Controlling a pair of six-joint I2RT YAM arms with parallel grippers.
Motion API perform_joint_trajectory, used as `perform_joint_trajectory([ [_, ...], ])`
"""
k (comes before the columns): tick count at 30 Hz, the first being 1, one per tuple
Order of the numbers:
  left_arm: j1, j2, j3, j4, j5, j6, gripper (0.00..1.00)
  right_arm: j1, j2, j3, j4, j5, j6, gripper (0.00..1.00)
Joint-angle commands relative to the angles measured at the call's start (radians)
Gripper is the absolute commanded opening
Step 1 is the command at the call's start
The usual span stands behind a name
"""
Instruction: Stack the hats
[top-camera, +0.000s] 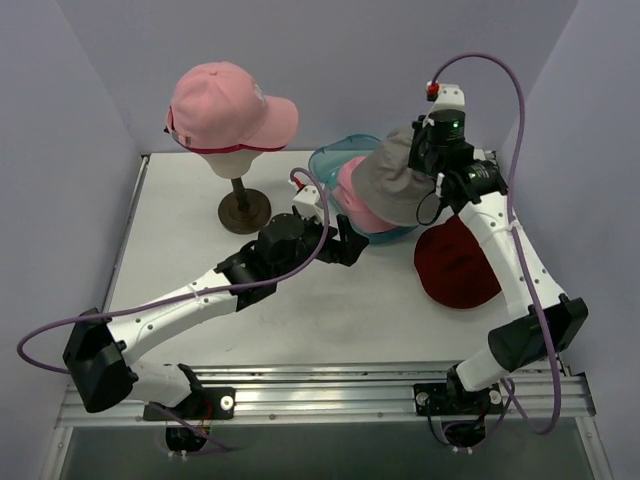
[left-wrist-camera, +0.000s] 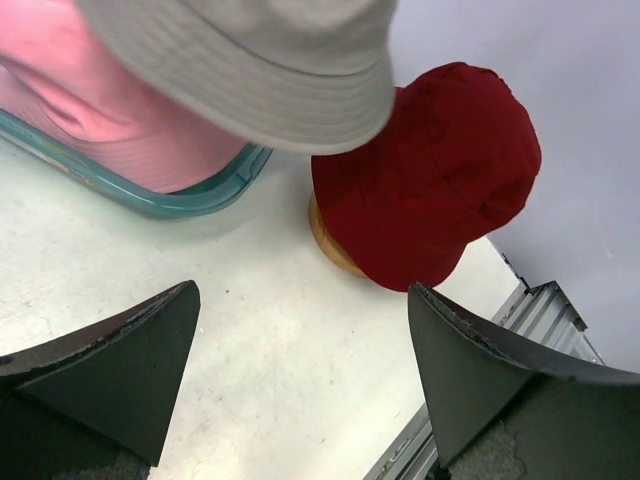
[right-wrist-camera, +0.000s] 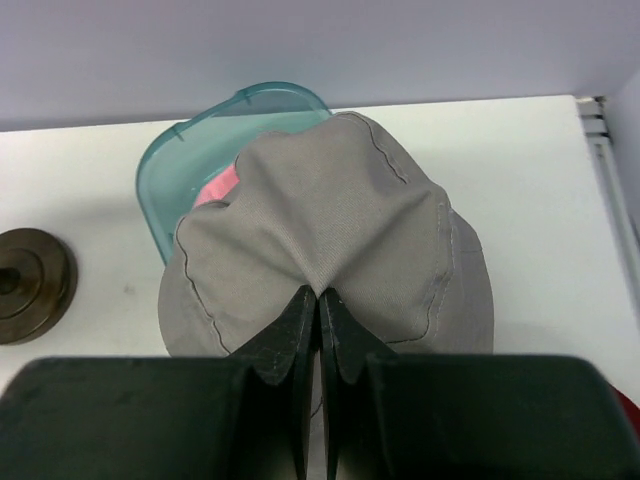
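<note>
So the right gripper (right-wrist-camera: 318, 296) has its fingers pinched completely together on a fold at the crown of the grey bucket hat (right-wrist-camera: 330, 200). That hat hangs bunched over the pink hat (top-camera: 355, 195) lying in the teal tray (right-wrist-camera: 160, 170), and the left gripper (left-wrist-camera: 302, 292) sits just beside the tray, spread wide with nothing in it. The grey one's soft and puckered where it's grabbed, with a stitched brim. A dark red hat (left-wrist-camera: 430, 180) sits on a stand on the white table (top-camera: 180, 240) to its right, and a pink peaked cap (top-camera: 225, 105) sits on the cream head form (top-camera: 228, 160) back left, lavender walls (top-camera: 80, 100) all round.
</note>
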Motion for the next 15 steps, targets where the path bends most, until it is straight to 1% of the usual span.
perform_joint_trajectory([
  [1,-0.027,-0.094,-0.031,-0.042,-0.100,0.065,0.94,-0.044,-0.114,0.072,-0.051,0.026,-0.005,0.00],
  [4,-0.033,-0.157,-0.105,-0.024,-0.124,0.096,0.94,-0.053,-0.143,0.106,-0.093,0.043,-0.003,0.00],
  [7,-0.033,-0.185,-0.174,-0.012,-0.149,0.139,0.94,-0.056,-0.165,0.127,-0.106,0.051,0.000,0.00],
  [10,-0.033,-0.229,-0.255,0.051,-0.164,0.182,0.94,-0.058,-0.176,0.153,-0.134,0.077,0.001,0.00],
  [13,-0.033,-0.260,-0.336,0.121,-0.158,0.191,0.94,-0.056,-0.190,0.167,-0.151,0.105,0.011,0.00],
  [15,-0.033,-0.284,-0.363,0.145,-0.147,0.208,0.94,-0.058,-0.190,0.216,-0.204,0.144,0.021,0.00],
])
